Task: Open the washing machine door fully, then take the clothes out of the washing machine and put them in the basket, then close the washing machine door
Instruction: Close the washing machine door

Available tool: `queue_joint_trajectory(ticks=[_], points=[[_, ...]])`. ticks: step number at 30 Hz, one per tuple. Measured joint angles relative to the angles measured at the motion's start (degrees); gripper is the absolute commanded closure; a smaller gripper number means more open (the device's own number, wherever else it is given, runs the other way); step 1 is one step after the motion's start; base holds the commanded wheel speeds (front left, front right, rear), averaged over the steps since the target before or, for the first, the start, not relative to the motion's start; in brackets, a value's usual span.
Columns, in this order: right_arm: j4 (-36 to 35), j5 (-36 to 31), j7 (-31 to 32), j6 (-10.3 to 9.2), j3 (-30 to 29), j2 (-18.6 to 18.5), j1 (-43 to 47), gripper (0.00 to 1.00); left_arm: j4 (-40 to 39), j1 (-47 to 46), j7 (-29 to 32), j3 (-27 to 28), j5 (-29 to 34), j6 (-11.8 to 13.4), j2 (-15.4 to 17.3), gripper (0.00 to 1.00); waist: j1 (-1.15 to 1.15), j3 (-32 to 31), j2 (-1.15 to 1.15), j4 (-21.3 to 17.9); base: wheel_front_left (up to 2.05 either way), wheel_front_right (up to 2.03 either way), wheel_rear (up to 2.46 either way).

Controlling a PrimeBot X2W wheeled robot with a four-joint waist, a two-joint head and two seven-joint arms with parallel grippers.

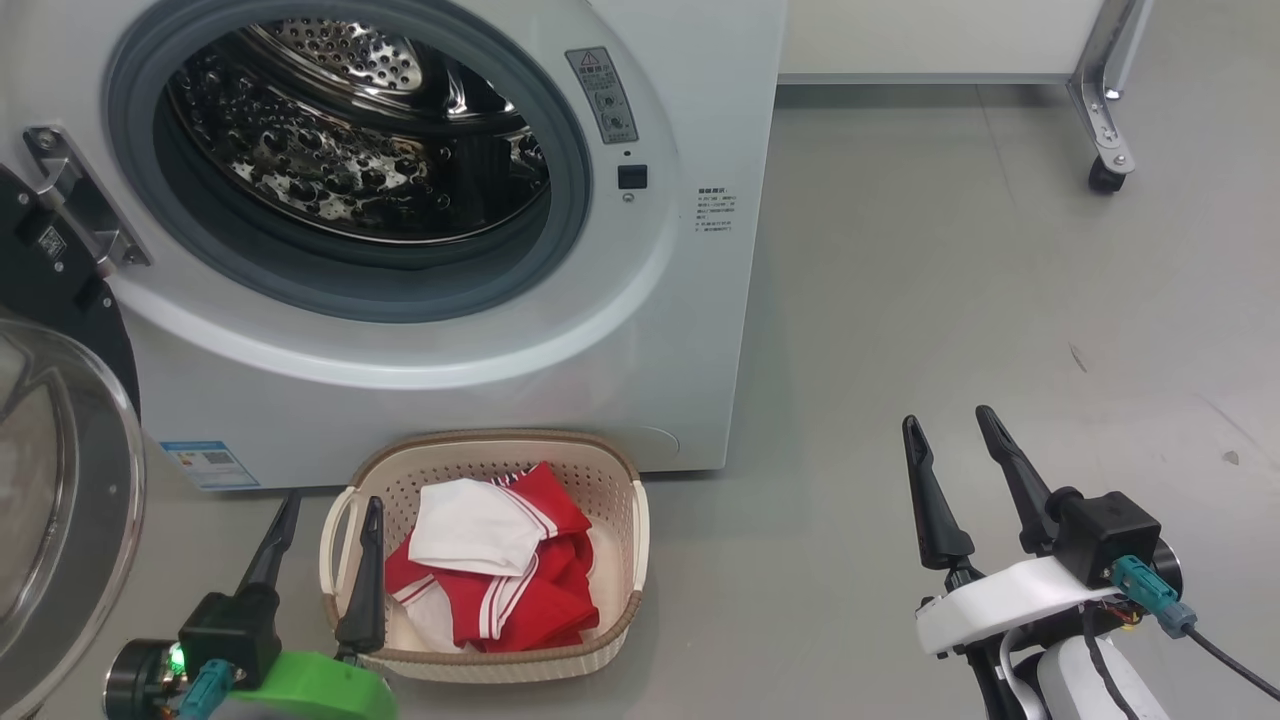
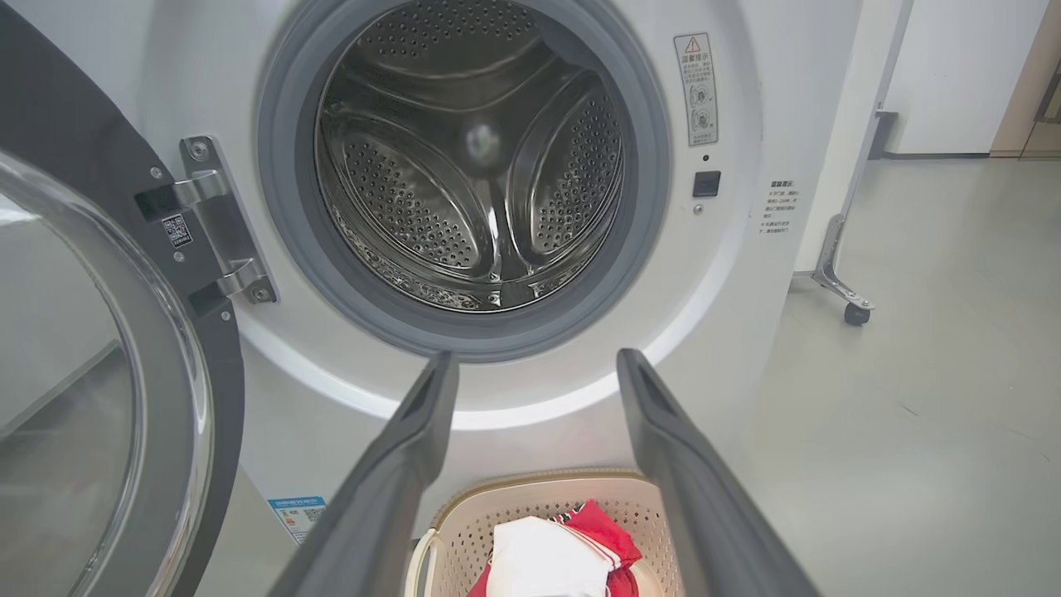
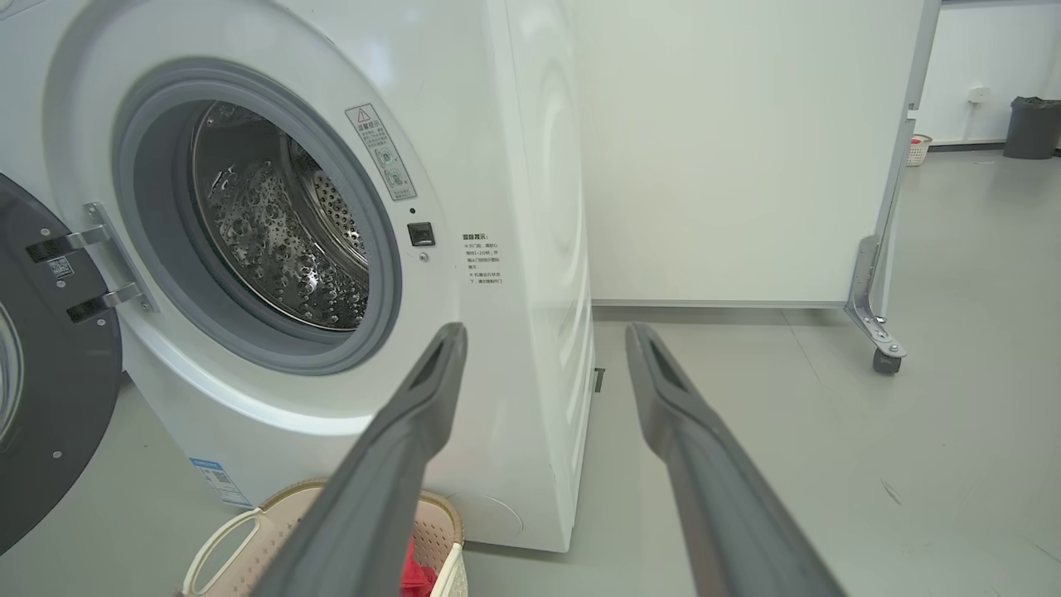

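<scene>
Both left fingers and right fingers gape empty, clothes lie in the basket, and the wide-open washing machine door may bounce unlatched if pushed too softly.

White washing machine, its steel drum dotted with holes inside a grey rubber ring; glossy black door frame. Beside the left pincer, dark fingers on a green mount, the cream perforated basket with brown woven rim holds a red garment trimmed in white stripes and a plain white cloth.
</scene>
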Motion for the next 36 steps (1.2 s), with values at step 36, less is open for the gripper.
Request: queue_joint_trajectory(ticks=[36], points=[[0.41,-0.01,0.0,0.0,-0.31,0.05,0.01,0.0,-0.68,-0.01,0.0,-0.33,0.01,0.91,-0.05,0.0,0.0,0.87,0.0,0.51,-0.93,0.93,0.0]])
